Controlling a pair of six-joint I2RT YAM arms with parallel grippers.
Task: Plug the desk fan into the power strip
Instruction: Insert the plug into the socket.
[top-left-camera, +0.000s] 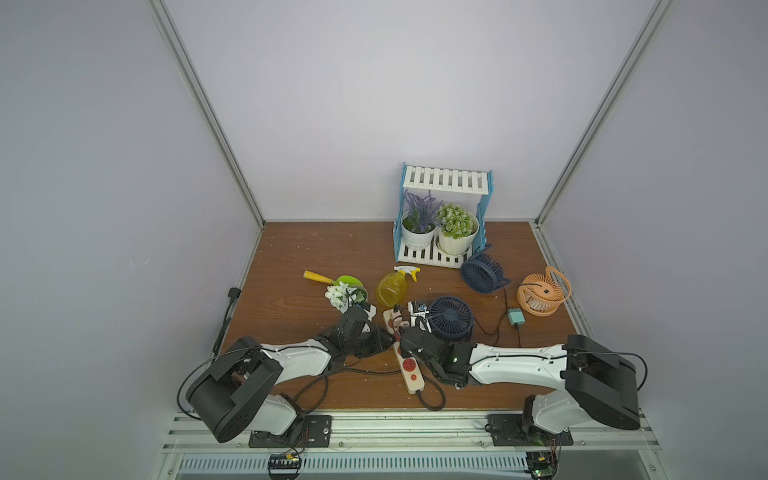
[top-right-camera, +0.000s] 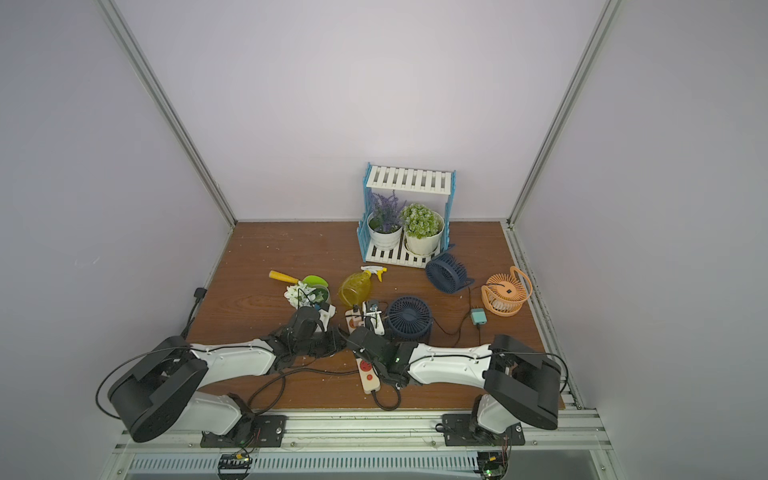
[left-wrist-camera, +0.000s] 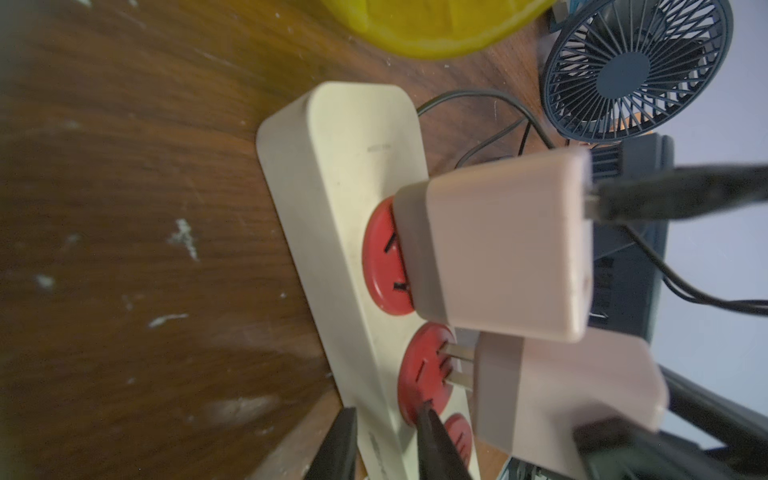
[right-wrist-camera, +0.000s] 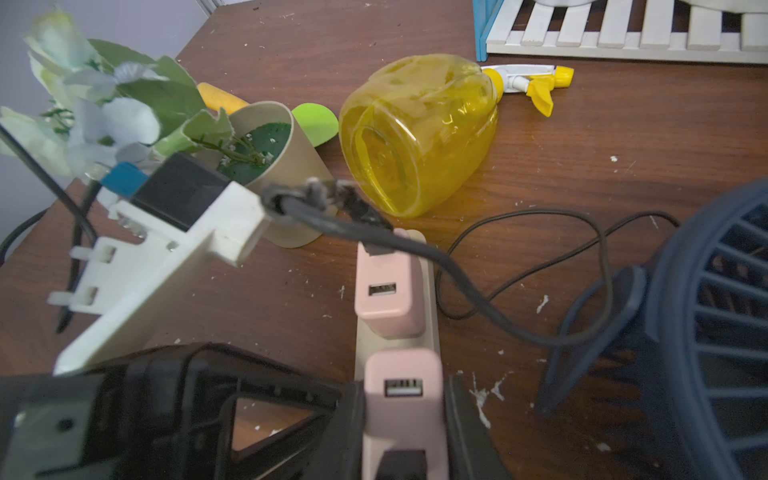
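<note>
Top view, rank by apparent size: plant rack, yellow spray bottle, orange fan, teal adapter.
In a top view:
1. plant rack, clearly largest.
2. orange fan and yellow spray bottle: they look close in size, the fan perhaps slightly wider, so I'm not ranking them.
3. teal adapter, clearly smallest.

Cream power strip (left-wrist-camera: 345, 137) lies flat beside the navy desk fan (top-left-camera: 451, 318); pink adapter (left-wrist-camera: 561, 395) seemingly half-inserted, prongs showing.

Soft even light; wrist views blurred near lens.
</note>
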